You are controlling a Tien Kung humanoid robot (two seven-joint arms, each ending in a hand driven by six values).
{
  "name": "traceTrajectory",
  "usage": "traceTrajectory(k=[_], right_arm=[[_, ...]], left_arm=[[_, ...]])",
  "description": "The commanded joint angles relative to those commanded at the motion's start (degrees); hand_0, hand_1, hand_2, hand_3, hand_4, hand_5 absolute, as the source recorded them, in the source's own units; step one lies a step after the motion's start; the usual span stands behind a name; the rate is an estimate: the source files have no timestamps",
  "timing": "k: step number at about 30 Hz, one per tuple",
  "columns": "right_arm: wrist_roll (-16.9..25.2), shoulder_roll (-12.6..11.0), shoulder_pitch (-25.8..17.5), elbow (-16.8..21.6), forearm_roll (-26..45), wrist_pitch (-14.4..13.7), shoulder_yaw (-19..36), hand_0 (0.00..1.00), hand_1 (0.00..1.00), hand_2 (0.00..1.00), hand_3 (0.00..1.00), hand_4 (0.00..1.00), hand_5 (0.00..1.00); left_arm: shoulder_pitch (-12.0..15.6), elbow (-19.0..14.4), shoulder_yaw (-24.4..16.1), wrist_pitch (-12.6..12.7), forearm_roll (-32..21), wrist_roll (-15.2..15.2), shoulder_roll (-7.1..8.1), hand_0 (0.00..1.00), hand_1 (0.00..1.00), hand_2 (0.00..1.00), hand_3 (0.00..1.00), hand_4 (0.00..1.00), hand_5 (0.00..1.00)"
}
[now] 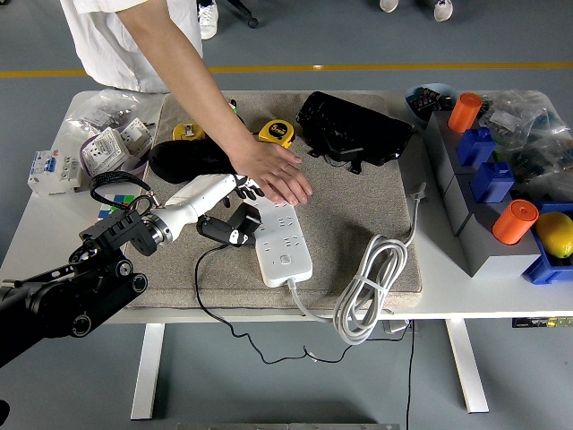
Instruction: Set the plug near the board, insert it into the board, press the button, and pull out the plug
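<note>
Your left hand (219, 204), fingers closed on the black plug (224, 229), sits beside the white power strip (283, 236); next, align for insertion.

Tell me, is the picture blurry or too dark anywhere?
Head view: sharp and evenly lit, no glare; the white strip and its sockets read clearly. The black plug in the left hand is dark, so its detail is lost. Only soft shadows lie under the person's hand.

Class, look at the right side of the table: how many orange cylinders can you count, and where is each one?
2. One orange cylinder stands at the far right, beside a blue block. The other orange cylinder is nearer, left of the lemon. More could be hidden among the clutter.
</note>
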Motion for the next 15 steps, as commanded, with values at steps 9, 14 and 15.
traceTrajectory(k=[9,14,15], right_arm=[[0.02,-0.02,-0.06,0.02,-0.1,0.0,0.08,0.645,0.666,0.634,0.554,0.997,0.535],[0.02,0.02,-0.14,-0.03,-0.07,0.01,0.07,0.646,0.666,0.634,0.554,0.998,0.534],[0.02,0.02,-0.14,-0.04,-0.08,0.01,0.04,0.646,0.666,0.634,0.554,0.998,0.534]], left_arm=[[2.46,-2.54,-1.97,3.76,-4.46,-1.94,0.73,0.526,0.726,0.79,0.75,0.998,0.336],[5.59,-5.17,-3.75,7.6,-7.74,-3.58,1.21,0.574,0.727,0.78,0.748,0.998,0.666],[6.15,-5.58,-4.09,8.16,-8.0,-3.6,1.27,0.574,0.727,0.78,0.748,0.998,0.666]])
